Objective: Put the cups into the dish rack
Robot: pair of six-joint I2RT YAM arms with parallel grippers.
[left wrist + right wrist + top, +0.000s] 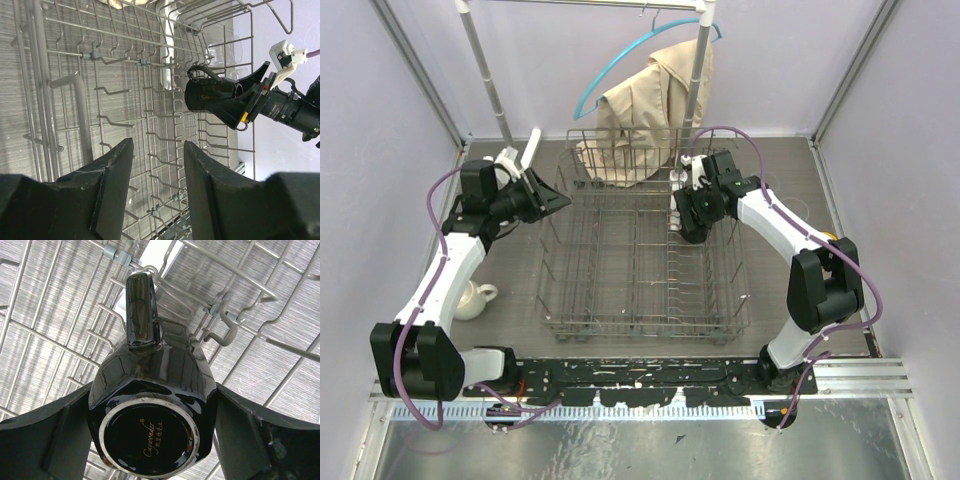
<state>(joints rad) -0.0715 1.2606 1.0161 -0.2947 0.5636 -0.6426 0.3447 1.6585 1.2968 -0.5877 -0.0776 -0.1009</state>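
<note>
The grey wire dish rack [620, 300] stands mid-table. My right gripper [152, 395] is shut on the black mug [150, 410], with a finger on each side of its body. The mug's base faces the wrist camera and its handle points away. It hangs over the rack's right rear part and also shows in the left wrist view [210, 95]. My left gripper [157, 160] is open and empty at the rack's left rear edge [558, 200]. A white mug [470, 298] sits on the table left of the rack. A clear tumbler [225, 50] stands on the table right of the rack. A yellow mug [830, 238] peeks out behind my right arm.
A clothes rail of metal poles [485, 70] stands behind the rack, with a beige jacket [655, 100] on a blue hanger [610, 70] hanging behind the rack's rear edge. Lilac walls close in the left, right and back. The arm bases sit on a black strip [640, 380] at the near edge.
</note>
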